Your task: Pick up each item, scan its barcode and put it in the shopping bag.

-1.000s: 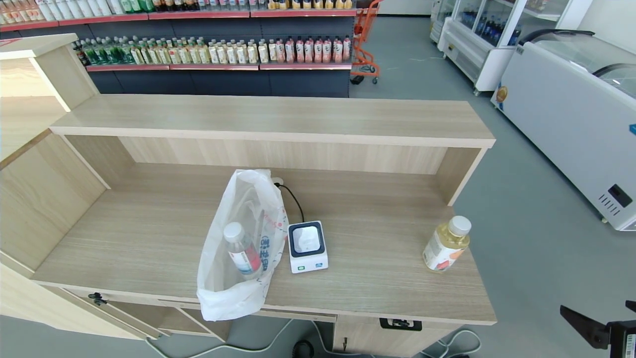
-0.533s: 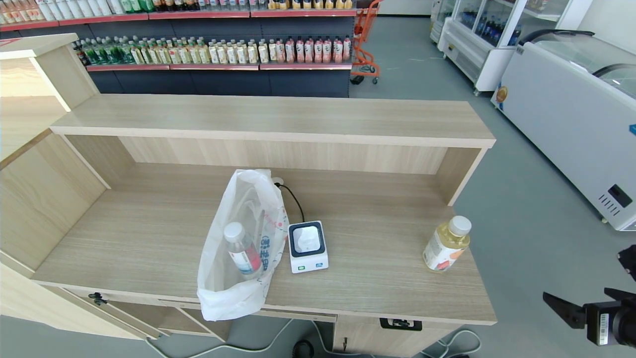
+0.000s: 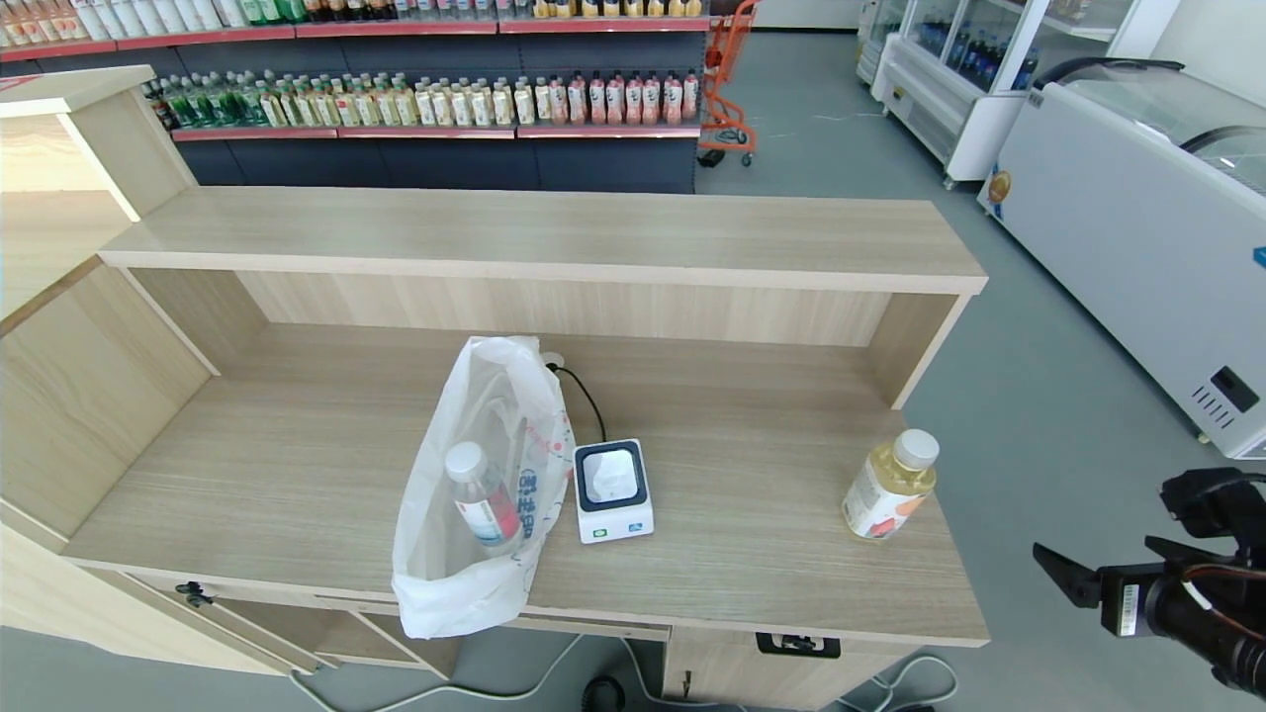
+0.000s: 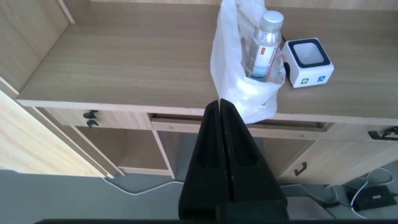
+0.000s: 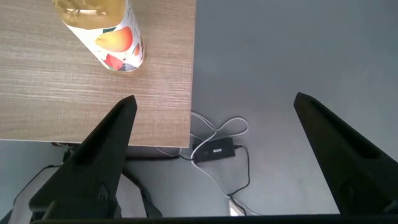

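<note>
A juice bottle (image 3: pixel 890 485) with yellow liquid and a white cap stands upright near the counter's right end; it is also the juice bottle (image 5: pixel 102 31) seen from the right wrist. My right gripper (image 3: pixel 1103 516) hangs open off the counter's right edge, beside and higher than that bottle, with its fingers spread wide around nothing (image 5: pixel 214 101). A white shopping bag (image 3: pixel 475 494) stands at the front middle with a clear water bottle (image 3: pixel 483 504) inside. The white barcode scanner (image 3: pixel 613 489) sits just right of the bag. My left gripper (image 4: pixel 221 106) is shut, high in front of the counter, above the level of the bag (image 4: pixel 239 81).
The wooden counter (image 3: pixel 752 554) has a raised back ledge and side walls. The scanner's black cable (image 3: pixel 584 396) runs back behind the bag. Cables (image 5: pixel 214 146) lie on the floor under the right end. Freezers (image 3: pixel 1137 227) stand to the right.
My right gripper has come down a little and shifted left, closer to the counter's right end. Bag, scanner and both bottles have stayed put.
</note>
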Robot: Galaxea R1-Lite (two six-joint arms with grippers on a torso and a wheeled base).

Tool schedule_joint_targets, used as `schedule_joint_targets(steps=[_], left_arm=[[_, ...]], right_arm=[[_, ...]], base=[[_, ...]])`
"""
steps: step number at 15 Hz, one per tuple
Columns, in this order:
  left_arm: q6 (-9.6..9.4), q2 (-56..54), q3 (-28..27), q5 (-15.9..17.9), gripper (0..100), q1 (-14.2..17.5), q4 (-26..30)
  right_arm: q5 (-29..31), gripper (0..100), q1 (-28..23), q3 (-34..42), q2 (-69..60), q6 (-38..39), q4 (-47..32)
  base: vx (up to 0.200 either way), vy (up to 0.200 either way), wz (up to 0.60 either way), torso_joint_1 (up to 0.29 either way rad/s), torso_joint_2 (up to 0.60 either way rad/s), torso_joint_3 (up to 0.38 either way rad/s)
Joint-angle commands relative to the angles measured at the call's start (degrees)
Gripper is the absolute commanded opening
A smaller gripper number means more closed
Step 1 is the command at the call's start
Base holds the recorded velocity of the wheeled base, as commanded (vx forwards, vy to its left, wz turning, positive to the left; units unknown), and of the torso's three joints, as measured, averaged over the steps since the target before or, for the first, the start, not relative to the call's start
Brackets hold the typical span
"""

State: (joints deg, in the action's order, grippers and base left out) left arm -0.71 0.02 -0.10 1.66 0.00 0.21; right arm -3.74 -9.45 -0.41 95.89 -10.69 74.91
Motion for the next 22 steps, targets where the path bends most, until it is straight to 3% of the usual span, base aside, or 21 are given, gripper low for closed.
schedule_joint_targets(steps=[1,6,22], left_arm=[[0.00,0.1,0.0,0.0,0,0.0,0.0],[0.00,0.0,0.0,0.0,0,0.0,0.1],[0.00,0.0,0.0,0.0,0,0.0,0.1]], right_arm=[[-0.2,100,1.4,0.4,7.0,0.1,3.2],[-0.1,100,6.1,0.4,16.0,1.3,15.0],[0.2,100,12.4,-15.4,28.0,4.2,15.1]], base=[[0.000,0.000,0.00,0.000,0.00,0.000],[0.000,0.000,0.00,0.000,0.00,0.000],[0.000,0.000,0.00,0.000,0.00,0.000]])
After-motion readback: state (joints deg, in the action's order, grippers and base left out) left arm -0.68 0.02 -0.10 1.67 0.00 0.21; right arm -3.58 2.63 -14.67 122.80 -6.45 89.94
